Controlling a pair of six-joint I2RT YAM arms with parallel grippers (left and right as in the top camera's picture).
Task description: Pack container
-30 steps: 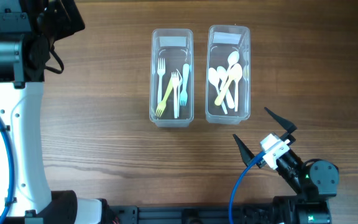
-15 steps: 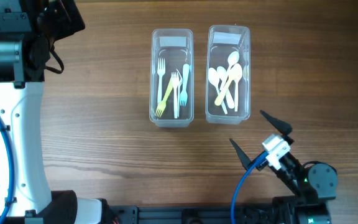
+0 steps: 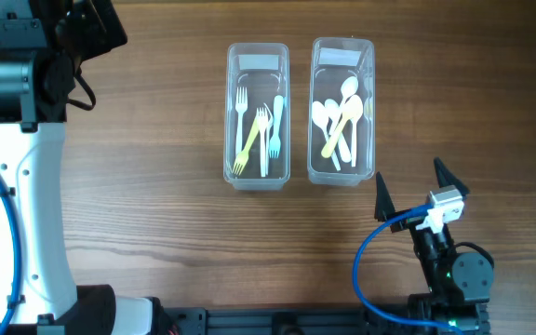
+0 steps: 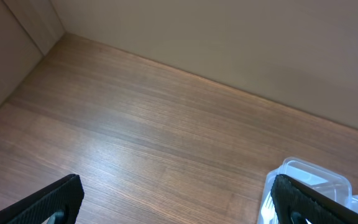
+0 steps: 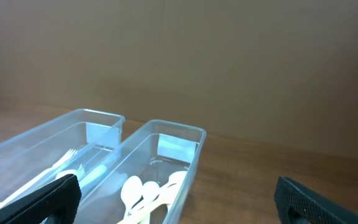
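Observation:
Two clear plastic containers stand side by side at the table's far middle. The left container [image 3: 258, 56] holds several forks [image 3: 261, 130], white, yellow and pale blue. The right container [image 3: 342, 51] holds several spoons [image 3: 340, 121], white and yellow. My right gripper [image 3: 412, 186] is open and empty, just in front of the spoon container's near right corner. In the right wrist view, the gripper [image 5: 179, 202] faces both containers, the spoon container [image 5: 182, 132] in the middle and the fork container [image 5: 98, 118] to the left. My left gripper [image 4: 179, 199] is open and empty over bare table, far left of the fork container [image 4: 309, 171].
The left arm's white body [image 3: 26, 186] runs down the table's left side. A blue cable [image 3: 370, 270] loops by the right arm near the front edge. A wall stands behind the table in both wrist views.
My right gripper has shifted a little to the right and toward the back and turned, just in front of the spoon container's right corner. The left arm and the containers have not moved.

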